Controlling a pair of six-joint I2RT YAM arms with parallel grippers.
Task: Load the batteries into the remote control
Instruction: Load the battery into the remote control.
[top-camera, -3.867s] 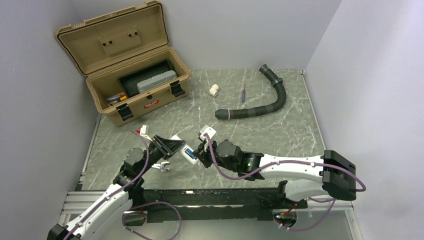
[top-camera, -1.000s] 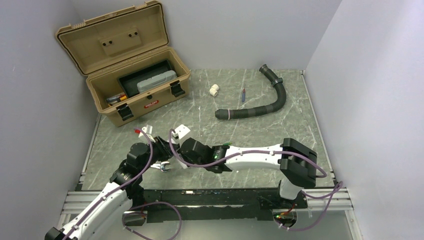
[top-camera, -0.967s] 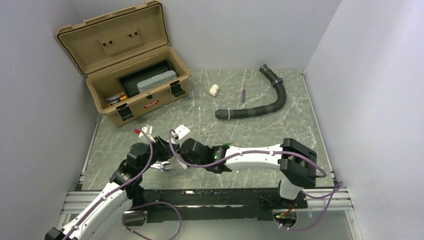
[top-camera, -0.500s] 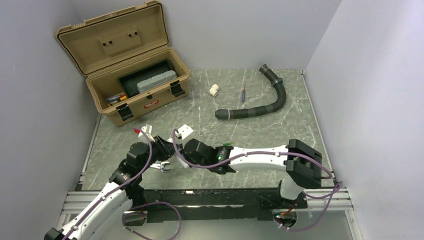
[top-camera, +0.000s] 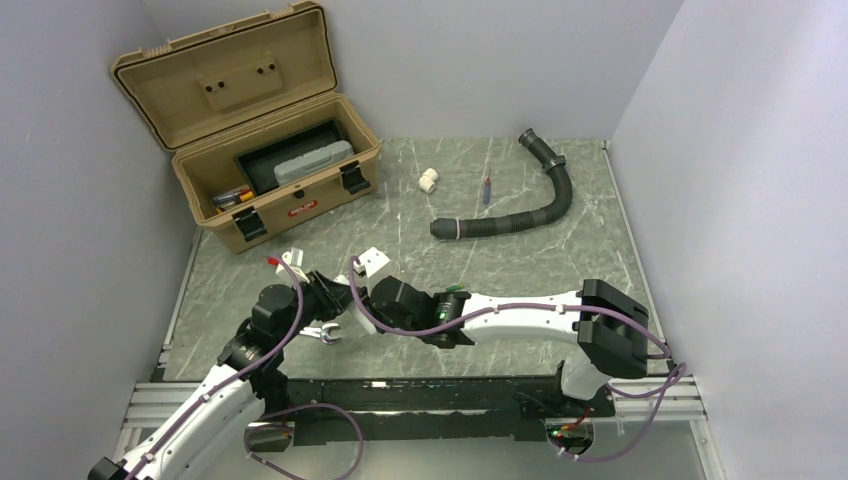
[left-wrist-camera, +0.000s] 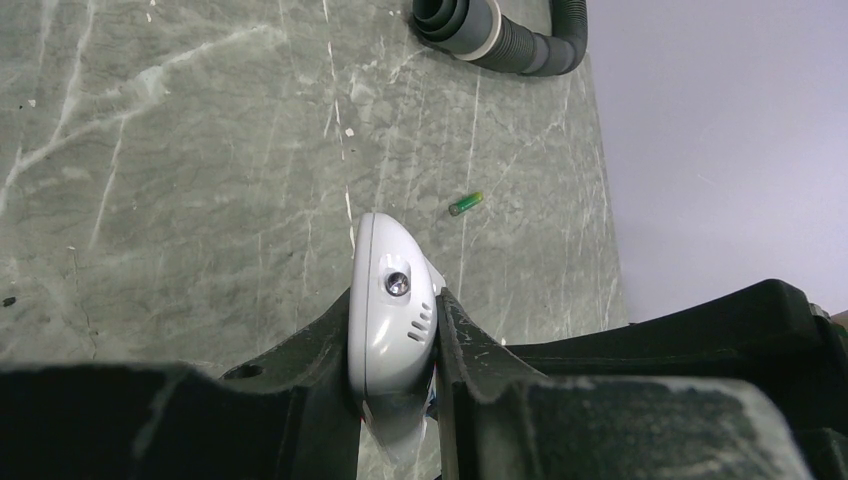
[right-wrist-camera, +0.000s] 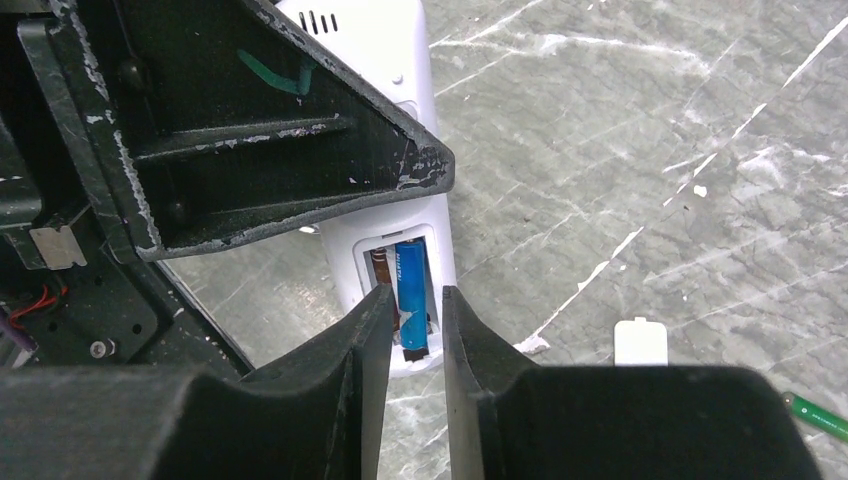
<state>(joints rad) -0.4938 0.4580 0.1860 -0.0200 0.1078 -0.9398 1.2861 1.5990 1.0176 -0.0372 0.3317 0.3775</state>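
- White plastic remote control: held off the table near its front-left edge, back side up, battery bay uncovered. In the left wrist view only its rounded end shows, with a small clear bulb and three slots.
- Blue battery: lies lengthwise in the right-hand slot of the open bay. The slot beside it shows a bare metal spring.
- Left gripper: both black fingers are pressed against the remote's front and back faces, clamping it.
- Right gripper: its fingers are set narrowly on either side of the blue battery's near end. Whether they actually pinch it cannot be told.
- Green battery: loose on the table, apart from the remote and to the right of both grippers; its tip shows at the corner of the right wrist view.
- Small white cover: flat on the table, between the remote and the green battery.
- Black ribbed hose: curved across the far right part of the table.
- Red-and-blue stick: lies just inside the hose's bend.
- White pipe fitting: left of the stick.
- Tan toolbox: far left corner, lid up, a grey case and a black tray inside.
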